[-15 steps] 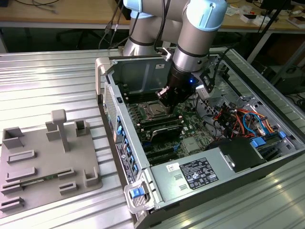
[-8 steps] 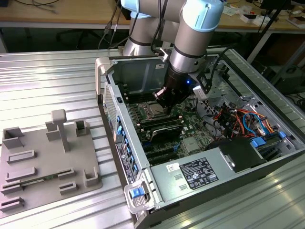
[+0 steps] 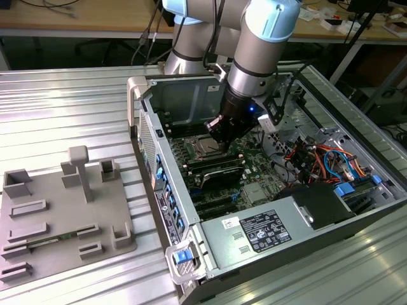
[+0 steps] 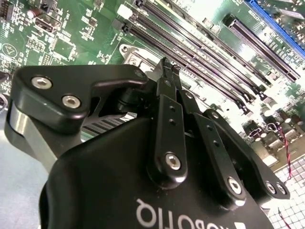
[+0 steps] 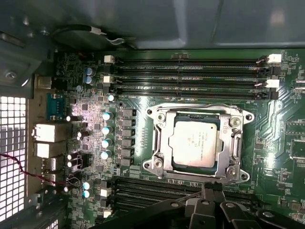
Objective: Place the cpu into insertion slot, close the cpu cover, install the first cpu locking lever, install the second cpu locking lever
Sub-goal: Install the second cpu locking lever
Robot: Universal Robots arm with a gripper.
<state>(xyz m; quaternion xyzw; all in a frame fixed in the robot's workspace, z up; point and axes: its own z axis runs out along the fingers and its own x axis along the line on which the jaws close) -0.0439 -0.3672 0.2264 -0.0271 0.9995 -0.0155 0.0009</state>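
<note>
Over the open grey metal computer case (image 3: 267, 235) lying on its side on the ribbed aluminium table (image 3: 63, 108), the grey and light-blue robot arm (image 3: 257, 44) is reaching steeply downward from the far side, its wrist tilting toward the exterior view's left. The black two-finger gripper (image 3: 216, 131) is hanging just above the green motherboard (image 5: 281, 124), close to the socket area. In the second wrist view the black fingers (image 4: 167, 81) are lying pressed together at their tips with nothing between them, so the gripper (image 4: 167, 67) is clenched and empty; the same fingertips are showing in the first wrist view, where the gripper (image 5: 212, 188) is sitting over the silver rim's edge.

The cpu (image 5: 196, 142), a small flat square chip with a dull grey-silver top, is sitting inside the insertion slot (image 5: 161, 143), a square socket with a silver metal rim. The cpu cover (image 5: 236, 143), a thin silver frame with a large square window, is lying flat around the chip. The chip is lying just beside the fingertips, apart from them, between two banks of long black memory slots (image 5: 190, 76).

A grey moulded parts tray (image 3: 57, 216) is resting on the table at the exterior view's left, well apart from the case.
</note>
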